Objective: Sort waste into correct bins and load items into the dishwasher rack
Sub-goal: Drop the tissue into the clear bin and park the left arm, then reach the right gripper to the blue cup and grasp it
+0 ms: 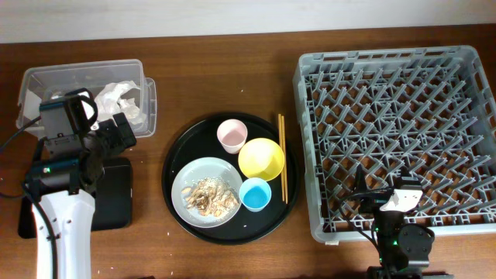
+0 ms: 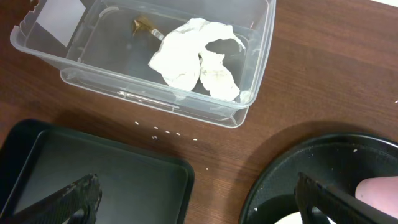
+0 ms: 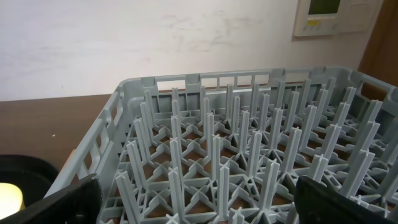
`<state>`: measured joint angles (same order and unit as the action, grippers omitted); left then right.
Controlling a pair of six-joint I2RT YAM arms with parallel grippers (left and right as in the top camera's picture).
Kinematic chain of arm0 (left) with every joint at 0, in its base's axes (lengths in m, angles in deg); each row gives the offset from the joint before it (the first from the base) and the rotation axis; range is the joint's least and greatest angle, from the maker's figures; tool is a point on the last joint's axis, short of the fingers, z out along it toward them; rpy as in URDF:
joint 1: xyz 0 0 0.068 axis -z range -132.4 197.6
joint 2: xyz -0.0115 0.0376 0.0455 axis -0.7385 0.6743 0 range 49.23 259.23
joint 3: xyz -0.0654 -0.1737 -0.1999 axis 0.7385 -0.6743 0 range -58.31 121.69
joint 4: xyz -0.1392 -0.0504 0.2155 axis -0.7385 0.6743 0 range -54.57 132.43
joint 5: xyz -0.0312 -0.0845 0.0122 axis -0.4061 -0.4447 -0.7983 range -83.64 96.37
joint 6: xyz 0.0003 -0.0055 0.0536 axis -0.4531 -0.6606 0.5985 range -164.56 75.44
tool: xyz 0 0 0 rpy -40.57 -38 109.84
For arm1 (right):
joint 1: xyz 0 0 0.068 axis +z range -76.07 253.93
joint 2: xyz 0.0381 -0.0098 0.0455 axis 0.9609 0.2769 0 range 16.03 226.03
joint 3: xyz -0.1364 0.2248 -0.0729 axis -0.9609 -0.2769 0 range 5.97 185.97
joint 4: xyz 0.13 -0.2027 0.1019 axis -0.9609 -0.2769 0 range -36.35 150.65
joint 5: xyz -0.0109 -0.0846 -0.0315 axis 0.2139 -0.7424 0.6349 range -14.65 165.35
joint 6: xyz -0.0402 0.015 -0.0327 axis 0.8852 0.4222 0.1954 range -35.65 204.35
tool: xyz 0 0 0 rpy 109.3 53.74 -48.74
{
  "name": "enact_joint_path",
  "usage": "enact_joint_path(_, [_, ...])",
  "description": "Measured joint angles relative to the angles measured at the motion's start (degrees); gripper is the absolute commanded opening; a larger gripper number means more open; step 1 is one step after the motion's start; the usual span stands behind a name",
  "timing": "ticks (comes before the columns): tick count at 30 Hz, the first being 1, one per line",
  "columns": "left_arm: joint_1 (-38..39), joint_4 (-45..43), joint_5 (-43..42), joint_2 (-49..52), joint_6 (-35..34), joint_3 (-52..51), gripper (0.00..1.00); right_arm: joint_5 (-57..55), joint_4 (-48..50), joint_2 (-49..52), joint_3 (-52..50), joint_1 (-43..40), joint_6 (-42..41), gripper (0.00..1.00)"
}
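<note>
Two hands: both are spread wide, each with its fingers at the lower corners of its own wrist view.
Left hand (image 2: 196, 190): spread, above the bench (image 2: 323, 68) between the clear tub (image 2: 37, 46) and the shallow black tray (image 2: 93, 168), at the left of the overhead frame.
Right hand (image 3: 196, 196): spread, over the near edge of the dishwasher rack (image 3: 205, 81), at the lower right of the overhead frame.
Clear tub: upper left of the overhead frame, with a white label (image 2: 59, 15) at one end.
Wrapper (image 2: 186, 59): crumpled white paper lying inside the clear tub, with a small gold scrap (image 2: 144, 25) beside it.
Shallow black tray: lower left, just below the tub and partly under the left arm.
Round black tray (image 1: 174, 155): centre of the overhead frame.
Plate (image 1: 194, 174): lower left of the round tray, with food scraps (image 1: 209, 195) heaped on it.
Pink cup (image 1: 232, 136): top of the round tray.
Yellow bowl (image 1: 261, 158): just right of and below the pink cup.
Blue cup (image 1: 255, 194): below the bowl, beside the plate.
Chopsticks (image 1: 282, 155): lying together along the round tray's right edge.
</note>
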<state>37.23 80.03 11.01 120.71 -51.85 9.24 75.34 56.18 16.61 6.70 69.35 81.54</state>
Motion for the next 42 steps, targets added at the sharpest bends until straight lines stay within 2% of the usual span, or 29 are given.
enact_joint_path(14, [0.0,0.0,0.0,0.0,0.0,0.0,0.99,-0.28,0.35,0.0,0.0,0.0,0.04,0.99])
enact_joint_path(17, [0.0,0.02,0.0,0.0,0.0,0.0,0.99,3.15,3.58,0.0,-0.11,0.0,-2.84,0.99])
enact_joint_path(20, [0.0,0.02,0.0,0.0,0.0,0.0,0.99,13.81,9.09,0.04,-0.13,0.0,-10.21,0.99])
enact_joint_path(24, [0.0,0.09,-0.04,0.0,0.0,0.0,0.99,34.82,11.02,0.04,-0.13,0.0,-30.27,0.99])
enact_joint_path(26, [0.0,0.09,-0.07,0.0,0.0,0.0,0.99,39.08,13.0,0.04,-0.13,0.0,-37.57,0.99])
enact_joint_path(29, [0.0,0.17,-0.17,0.0,0.0,0.0,0.99,41.77,17.25,0.04,-0.11,0.0,-43.56,0.99])
enact_joint_path(33, [0.0,0.17,-0.17,0.0,0.0,0.0,0.99,46.03,17.38,0.04,3.63,0.0,-46.38,0.99])
enact_joint_path(38, [0.0,0.22,-0.2,0.0,0.0,0.0,0.99,49.46,10.86,3.02,18.38,0.0,-46.71,0.99])
enact_joint_path(42, [0.0,0.07,-0.17,0.0,0.0,0.0,0.99,50.45,-9.51,13.97,33.07,-0.02,-39.32,0.99])
